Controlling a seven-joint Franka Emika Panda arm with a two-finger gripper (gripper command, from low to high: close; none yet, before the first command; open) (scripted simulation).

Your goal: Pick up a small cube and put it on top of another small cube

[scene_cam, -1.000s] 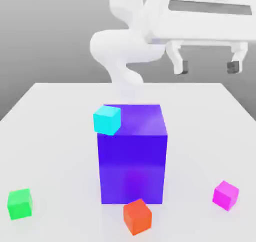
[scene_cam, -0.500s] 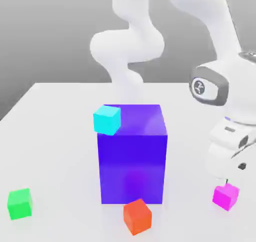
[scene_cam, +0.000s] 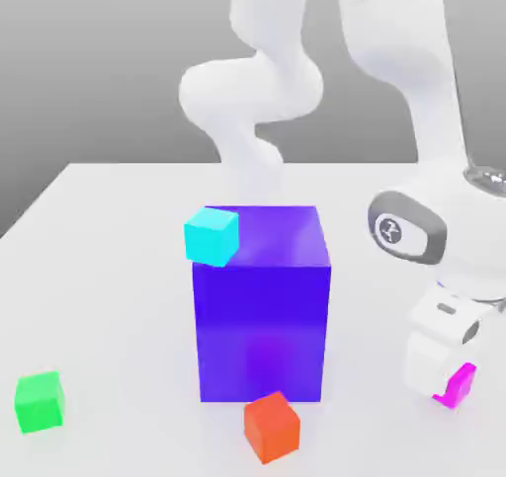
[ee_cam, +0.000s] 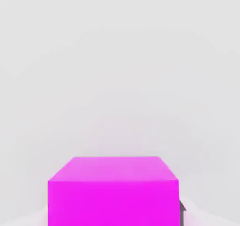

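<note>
I have the gripper [scene_cam: 447, 391] clamped on the magenta cube [scene_cam: 461, 386], which sits directly under the hand on the table [scene_cam: 109, 268]. The green cube [scene_cam: 40, 401] lies well apart, across past the big blue block [scene_cam: 262, 307], so that's my carry direction. No readable writing anywhere I can see.

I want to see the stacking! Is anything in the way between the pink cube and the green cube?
Yes. The big blue-purple block and the orange-red cube sit on the table between the pink cube and the green cube.
</note>
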